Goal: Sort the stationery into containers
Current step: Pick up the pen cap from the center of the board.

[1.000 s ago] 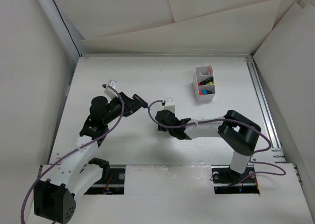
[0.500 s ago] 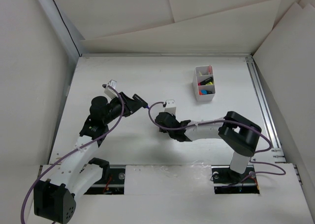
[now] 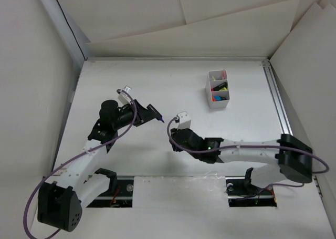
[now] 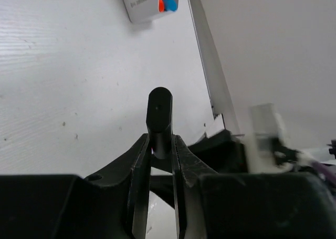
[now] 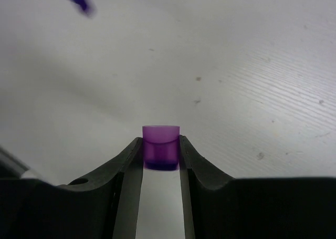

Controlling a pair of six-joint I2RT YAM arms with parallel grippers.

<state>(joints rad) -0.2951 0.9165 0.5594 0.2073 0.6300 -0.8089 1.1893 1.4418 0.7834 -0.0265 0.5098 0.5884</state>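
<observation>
You are holding two parts of one item. Your left claw (image 4: 160, 147) is pressing tight on the short black-barrelled marker (image 4: 159, 105), well to the left of the small white divided plastic box (image 3: 218, 104) and nearer to you than it. Your right claw (image 5: 160, 154) is pinching the small translucent purple cap (image 5: 160, 139) by its sides. It is hanging above the white desk (image 3: 131, 76), also left of the box and closer to you still.

By my reading, you are working on fitting the cap back onto the marker before either goes to the box. From the right wrist, the marker's purple tip is sitting blurred at the upper left, off the claw's line, so the two are not yet lined up. The next move is calling for you to bring the cap and tip onto one axis, then push them together gently. I cannot tell which way the cap's open end is facing.
</observation>
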